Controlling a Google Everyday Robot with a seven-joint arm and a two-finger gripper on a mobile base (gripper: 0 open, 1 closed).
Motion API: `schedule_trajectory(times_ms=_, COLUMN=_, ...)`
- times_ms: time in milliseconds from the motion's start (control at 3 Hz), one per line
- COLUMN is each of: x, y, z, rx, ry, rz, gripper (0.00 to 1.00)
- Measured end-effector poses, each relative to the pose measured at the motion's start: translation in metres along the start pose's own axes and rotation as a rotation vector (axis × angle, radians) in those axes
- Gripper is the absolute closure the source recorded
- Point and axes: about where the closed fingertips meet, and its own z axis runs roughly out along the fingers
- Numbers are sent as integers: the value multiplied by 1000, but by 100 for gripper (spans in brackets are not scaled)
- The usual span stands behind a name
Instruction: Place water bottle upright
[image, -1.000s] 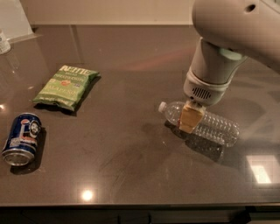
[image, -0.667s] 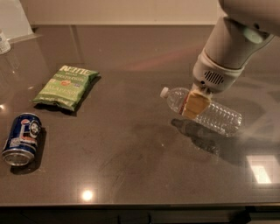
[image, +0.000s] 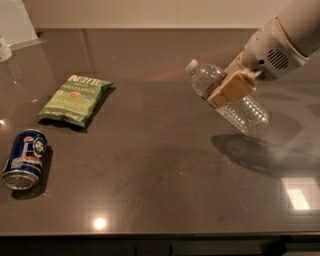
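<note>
The water bottle (image: 212, 82) is clear ribbed plastic with a white cap. It hangs in the air above the dark table (image: 160, 175), tilted, cap up and to the left, base down and to the right. Its shadow lies on the table below. My gripper (image: 231, 86) reaches in from the upper right and is shut on the bottle's middle. One tan finger pad (image: 233, 88) lies across the front of the bottle; the other finger is hidden behind it.
A green chip bag (image: 75, 99) lies flat at the left. A blue soda can (image: 25, 159) lies on its side at the front left. A white object (image: 5, 49) stands at the far left edge. The table's front edge runs along the bottom.
The gripper has lifted the bottle off the table, up and to the right, and tilted its cap end upward. The can and the chip bag have not moved.
</note>
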Motion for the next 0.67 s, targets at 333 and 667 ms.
schedule_trajectory(times_ms=333, x=-15, y=1, z=-12, rx=-22, ry=-195, rz=-17, gripper=100)
schedule_trajectory(times_ms=667, x=-26, y=5, z=-19, rx=-35, ry=-374, rz=-22, gripper=100)
